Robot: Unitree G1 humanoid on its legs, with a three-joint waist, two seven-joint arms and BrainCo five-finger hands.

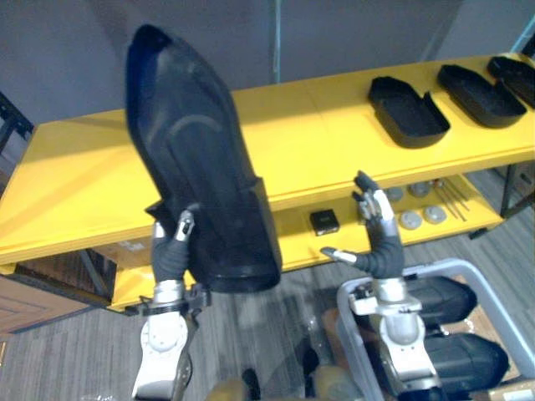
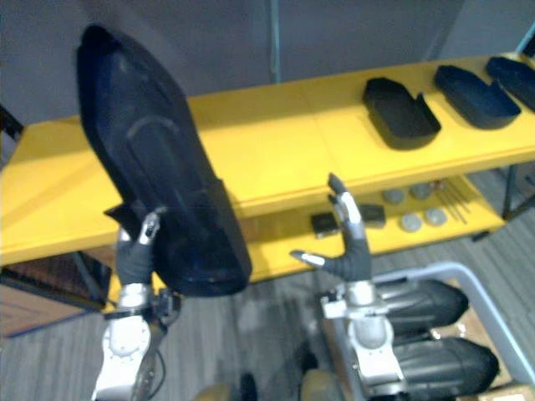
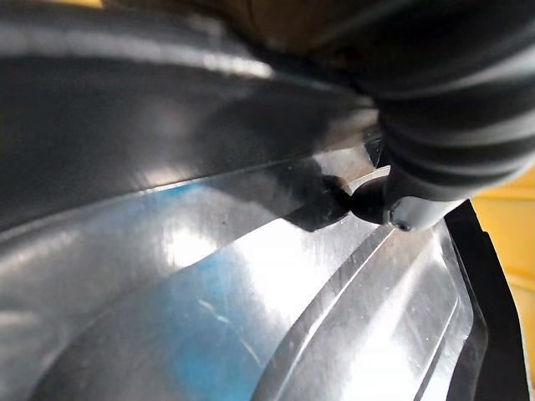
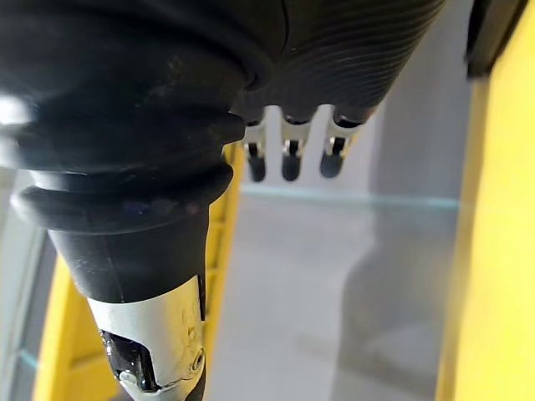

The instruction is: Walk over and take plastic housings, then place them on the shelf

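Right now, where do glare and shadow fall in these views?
Left wrist view: strong white glare with a bluish reflection streaks the glossy black plastic housing that the left hand grips. Left eye view: the top of the yellow shelf is evenly lit, while its lower board lies in the top's shade; the open right hand catches small highlights.

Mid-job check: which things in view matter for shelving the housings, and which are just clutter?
Job: black housing gripped by the left hand; three housings on the yellow shelf top; more housings in the cart; open right hand.
Lying about, lower shelf: small black boxes, grey discs, thin rods.
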